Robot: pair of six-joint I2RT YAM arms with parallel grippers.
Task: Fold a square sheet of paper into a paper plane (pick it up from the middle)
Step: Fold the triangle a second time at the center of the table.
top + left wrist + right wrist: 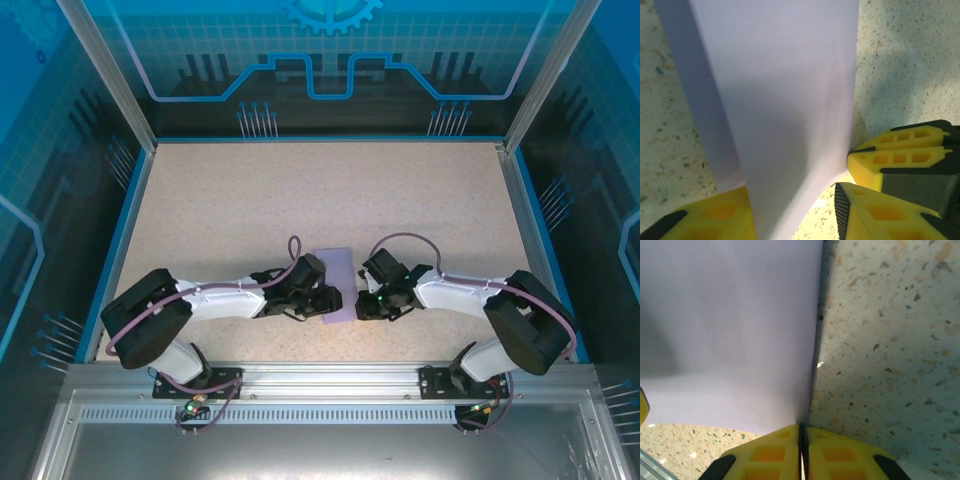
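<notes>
**A:** Where is the paper?

**B:** The square sheet of paper [337, 275] is at the front middle of the desk [220, 220], between the two arms. It looks partly raised off the surface. I can't tell whether it has a crease yet.

**A:** Who has hold of it?

**B:** The right pincer [801, 432] is pressed together on the sheet's edge, which runs straight into the seam between its fingers. The left pincer [790, 200] is spread, with the sheet passing between its fingers. There is a sliver of desk between the paper and one finger, so it has no grip.

**A:** So what's the step?

**B:** I'd say it's taking hold from the left side to carry on with the fold already begun.

**A:** How should it be done?

**B:** The left should come together gently and squarely on the paper, without pushing it sideways. The right should stay firm as the anchor. Neither arm should pull away from the other, because paper this thin would buckle or tear. The edges should be lined up before any crease is pressed.
</notes>
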